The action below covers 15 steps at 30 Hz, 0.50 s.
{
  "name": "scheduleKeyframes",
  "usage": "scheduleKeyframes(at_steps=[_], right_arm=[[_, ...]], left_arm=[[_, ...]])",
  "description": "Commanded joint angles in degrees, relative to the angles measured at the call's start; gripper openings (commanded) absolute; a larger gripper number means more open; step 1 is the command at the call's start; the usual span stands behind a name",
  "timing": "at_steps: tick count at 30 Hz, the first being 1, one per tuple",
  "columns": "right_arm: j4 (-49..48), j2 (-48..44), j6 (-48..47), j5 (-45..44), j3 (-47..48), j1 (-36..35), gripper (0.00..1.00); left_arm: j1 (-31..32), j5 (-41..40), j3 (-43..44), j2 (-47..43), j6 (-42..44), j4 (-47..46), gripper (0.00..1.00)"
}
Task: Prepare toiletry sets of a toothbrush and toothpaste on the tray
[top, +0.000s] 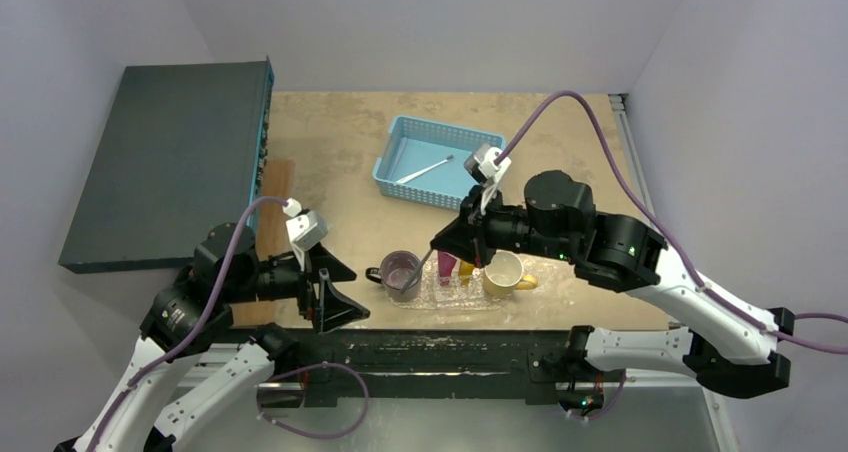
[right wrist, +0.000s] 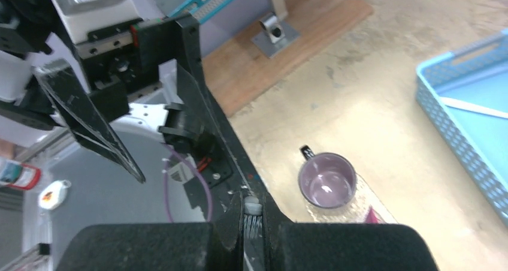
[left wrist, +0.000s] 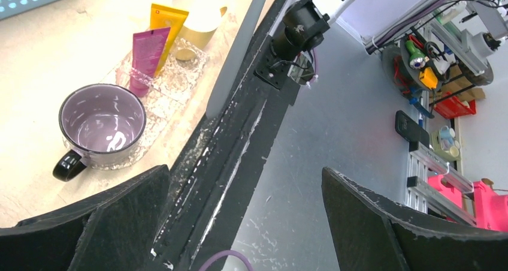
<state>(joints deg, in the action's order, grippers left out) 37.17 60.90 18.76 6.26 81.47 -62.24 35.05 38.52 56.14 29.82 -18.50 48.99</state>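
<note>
My right gripper (top: 441,249) is shut on a pale toothbrush (top: 418,272), whose handle slants down-left over the purple mug (top: 400,272). Its bristle head shows between my fingers in the right wrist view (right wrist: 252,214). The clear crinkled tray (top: 452,298) sits at the table's near edge with the magenta tube (top: 446,266) and yellow-orange tube (top: 466,269) on it. They also show in the left wrist view, magenta (left wrist: 147,55) and yellow-orange (left wrist: 165,24). A second toothbrush (top: 425,169) lies in the blue basket (top: 400,162). My left gripper (top: 335,299) is open and empty, left of the tray.
A purple mug (left wrist: 102,122) and a yellow mug (top: 506,272) stand on the tray's two ends. A dark flat box (top: 165,162) fills the left back. A wooden board (top: 272,197) lies beside it. The black table rail (left wrist: 233,139) runs under my left gripper.
</note>
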Motion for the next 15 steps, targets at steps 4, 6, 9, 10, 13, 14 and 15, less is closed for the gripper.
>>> scheduleKeyframes(at_steps=[4,6,9,10,13,14,15], right_arm=[[9.2,-3.8,0.4,-19.7,-0.8,-6.0,0.00],[11.0,-4.3,1.7,-23.7,-1.4,-8.2,0.00],[13.4,-5.2,4.0,-29.7,-2.5,-11.5,0.00],[14.0,-5.4,4.9,-31.3,-3.1,-12.5,0.00],[15.5,-6.1,7.3,-36.0,-5.0,-15.5,0.00],[15.6,-6.4,8.1,-37.6,-5.7,-16.6,0.00],[15.4,-6.8,8.8,-38.7,-6.4,-17.6,0.00]], left_arm=[[0.1,-1.2,-0.4,1.8,-1.0,-5.1,0.97],[0.1,-1.3,-0.7,2.0,-0.9,-5.4,0.97],[0.1,-1.6,-1.0,1.9,-0.8,-5.2,0.97],[0.1,-1.8,-1.1,1.9,-0.7,-5.1,0.98],[0.1,-2.0,-1.7,1.5,-0.7,-5.2,0.98],[0.1,-2.1,-1.9,1.5,-0.7,-5.2,0.97],[0.1,-2.1,-2.0,1.4,-0.7,-5.3,0.98]])
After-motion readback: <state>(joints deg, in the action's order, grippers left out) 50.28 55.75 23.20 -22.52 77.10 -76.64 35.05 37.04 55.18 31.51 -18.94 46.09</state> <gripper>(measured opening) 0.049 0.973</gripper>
